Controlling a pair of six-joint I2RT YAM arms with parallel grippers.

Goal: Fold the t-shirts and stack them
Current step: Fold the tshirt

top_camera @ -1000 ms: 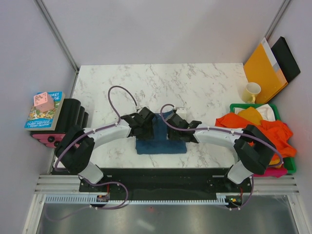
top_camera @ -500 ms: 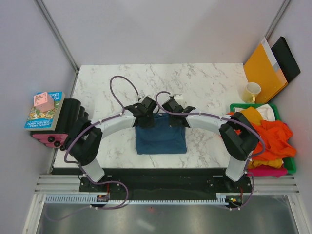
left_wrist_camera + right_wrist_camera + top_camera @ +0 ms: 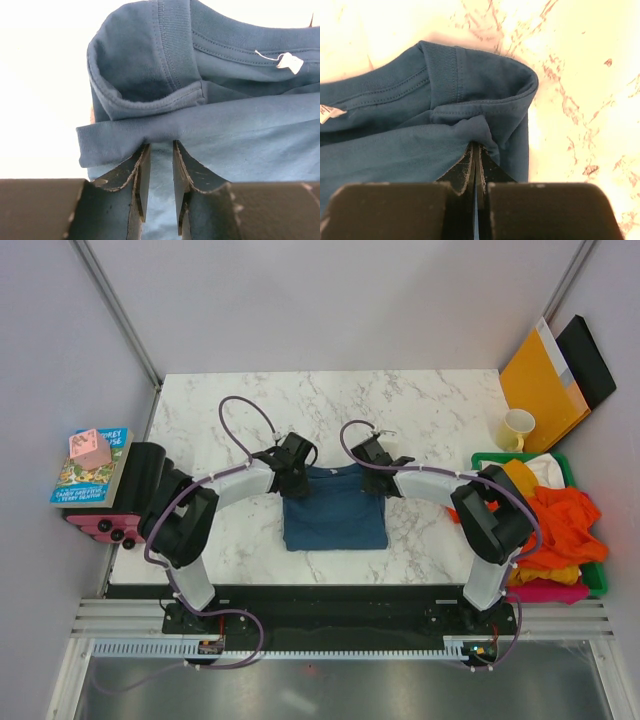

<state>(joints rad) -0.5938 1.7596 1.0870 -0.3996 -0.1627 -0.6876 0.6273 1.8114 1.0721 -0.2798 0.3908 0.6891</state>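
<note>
At teal t-shirt [image 3: 335, 515] far edge: left claw [image 3: 297, 466], right claw [image 3: 370, 458].

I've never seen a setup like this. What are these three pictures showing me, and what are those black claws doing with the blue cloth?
These are two robot arms bolted to the near edge of a marble table. The wide picture looks down from above; each close-up comes from a camera on one wrist. A dark blue t-shirt lies folded on the table. The right gripper is pinched shut on its cloth near the collar. The left gripper sits at the other collar corner, fingers slightly apart around a fold; whether it grips is unclear. A heap of bright t-shirts waits in a green bin at the right.
</note>
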